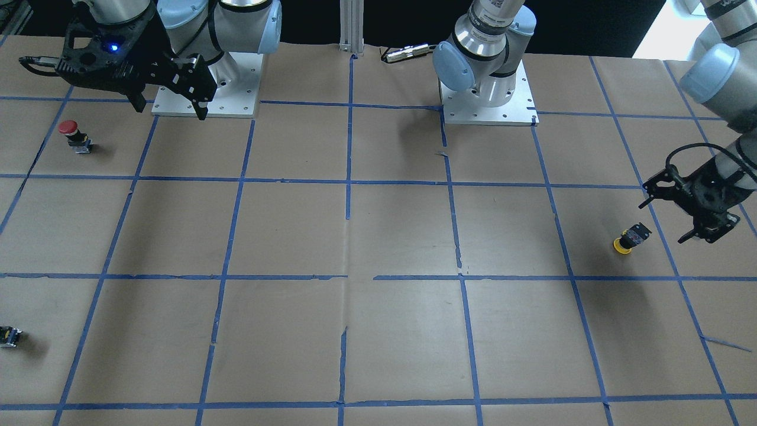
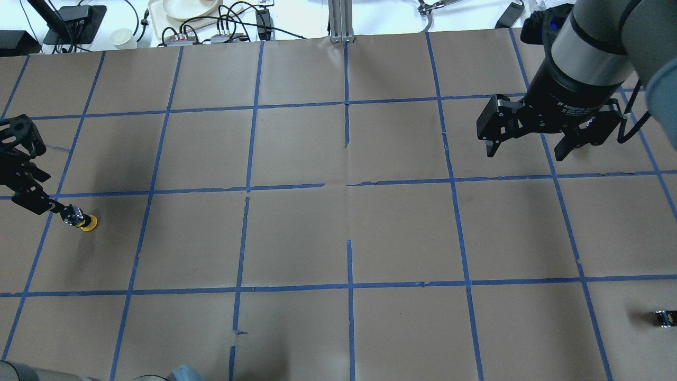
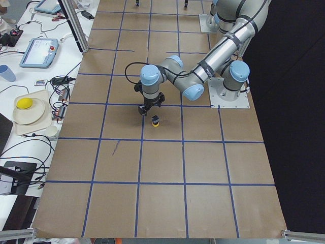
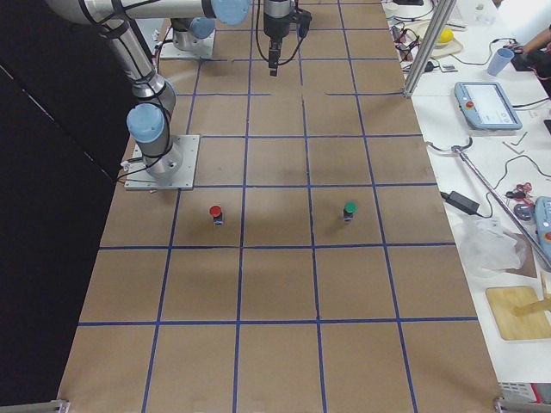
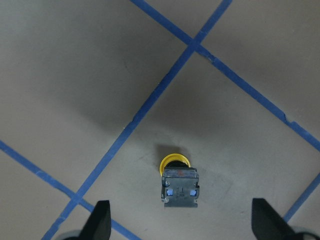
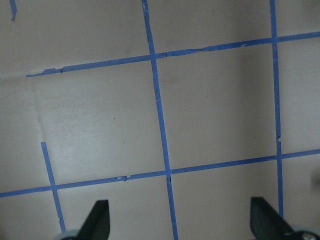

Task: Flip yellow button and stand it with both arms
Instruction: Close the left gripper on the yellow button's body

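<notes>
— Which way does the yellow button (image 1: 630, 238) point?
— Cap down; it stands inverted on the brown paper of the table (image 1: 402, 236), the round cap flat on the paper and the body rising from it; the long axis runs close to vertical, though I cannot tell whether it leans a little.
— And the look of it?
— A yellow mushroom cap, wider than the body; above it a short black neck and a squarish grey-black block; in the left wrist view the block's end faces the camera, with two small blue spots side by side in it.
— Where on the table?
— At the robot's left end, inside one square of the blue tape grid (image 2: 296, 187), near a corner where two lines cross; well apart from the red-capped button (image 1: 71, 135) at the right arm's end, and from the small dark piece (image 2: 664, 317) by the table edge on that same side.
— The left gripper (image 5: 182, 222)?
— Over the button, fingers spread wide, gripping nothing; the wrist view shows the button in line with the gap, just past the tips, touching neither finger.
— The right gripper (image 2: 524, 154)?
— Hanging above the table's right half, fingers apart, empty; its wrist camera shows only paper and tape.
</notes>
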`<action>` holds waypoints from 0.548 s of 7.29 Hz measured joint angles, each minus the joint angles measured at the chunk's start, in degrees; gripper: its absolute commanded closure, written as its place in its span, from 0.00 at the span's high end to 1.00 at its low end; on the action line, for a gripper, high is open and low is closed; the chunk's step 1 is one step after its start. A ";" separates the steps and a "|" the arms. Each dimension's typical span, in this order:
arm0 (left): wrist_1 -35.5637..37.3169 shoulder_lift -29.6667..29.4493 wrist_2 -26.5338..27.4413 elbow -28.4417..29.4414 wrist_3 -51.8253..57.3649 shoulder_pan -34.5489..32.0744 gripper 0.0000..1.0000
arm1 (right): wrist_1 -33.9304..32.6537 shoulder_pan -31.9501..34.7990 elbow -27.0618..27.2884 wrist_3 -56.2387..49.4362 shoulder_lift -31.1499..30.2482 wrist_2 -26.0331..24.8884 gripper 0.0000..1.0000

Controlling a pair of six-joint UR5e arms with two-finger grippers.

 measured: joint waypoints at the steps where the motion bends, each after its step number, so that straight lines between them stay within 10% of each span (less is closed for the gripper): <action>1: 3.75 -0.74 0.10 -1.99 0.09 0.05 1.00 | 0.00 0.00 0.00 0.00 0.00 0.00 1.00; 4: 6.64 -2.51 1.04 -4.39 0.00 0.06 0.99 | 0.00 0.00 0.00 0.00 0.00 -0.08 1.00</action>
